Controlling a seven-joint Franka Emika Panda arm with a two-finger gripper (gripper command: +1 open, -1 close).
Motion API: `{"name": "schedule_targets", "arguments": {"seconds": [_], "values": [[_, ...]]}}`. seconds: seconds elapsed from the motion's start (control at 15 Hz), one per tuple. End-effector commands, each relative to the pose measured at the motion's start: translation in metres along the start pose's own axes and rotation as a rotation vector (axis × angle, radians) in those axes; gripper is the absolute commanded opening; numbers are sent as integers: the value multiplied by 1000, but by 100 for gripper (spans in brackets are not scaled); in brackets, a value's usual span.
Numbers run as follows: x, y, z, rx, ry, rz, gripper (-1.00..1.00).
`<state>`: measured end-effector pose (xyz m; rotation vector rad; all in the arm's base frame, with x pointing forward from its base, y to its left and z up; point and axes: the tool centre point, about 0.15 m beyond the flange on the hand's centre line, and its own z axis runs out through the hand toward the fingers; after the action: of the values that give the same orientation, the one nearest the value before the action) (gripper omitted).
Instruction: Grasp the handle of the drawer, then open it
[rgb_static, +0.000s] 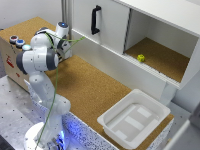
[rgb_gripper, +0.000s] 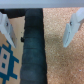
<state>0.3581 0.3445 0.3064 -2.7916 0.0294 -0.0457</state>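
- The white robot arm's gripper (rgb_static: 68, 46) hung over the cork-topped counter (rgb_static: 90, 85) at the exterior view's left, jaws spread wide, holding nothing.
- The small black D-shaped bar handle (rgb_static: 95, 19) stood upright on the tall flat white drawer front (rgb_static: 107, 22), apart from the gripper.
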Motion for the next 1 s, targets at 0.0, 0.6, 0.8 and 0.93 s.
{"name": "schedule_targets", "arguments": {"seconds": [0.0, 0.6, 0.8, 0.93], "values": [[-9, 12, 1, 142, 50, -43, 100], [-7, 6, 14, 152, 4, -78, -100], [-6, 2, 13, 154, 8, -91, -100], [-6, 3, 9, 158, 15, -91, -100]]}}
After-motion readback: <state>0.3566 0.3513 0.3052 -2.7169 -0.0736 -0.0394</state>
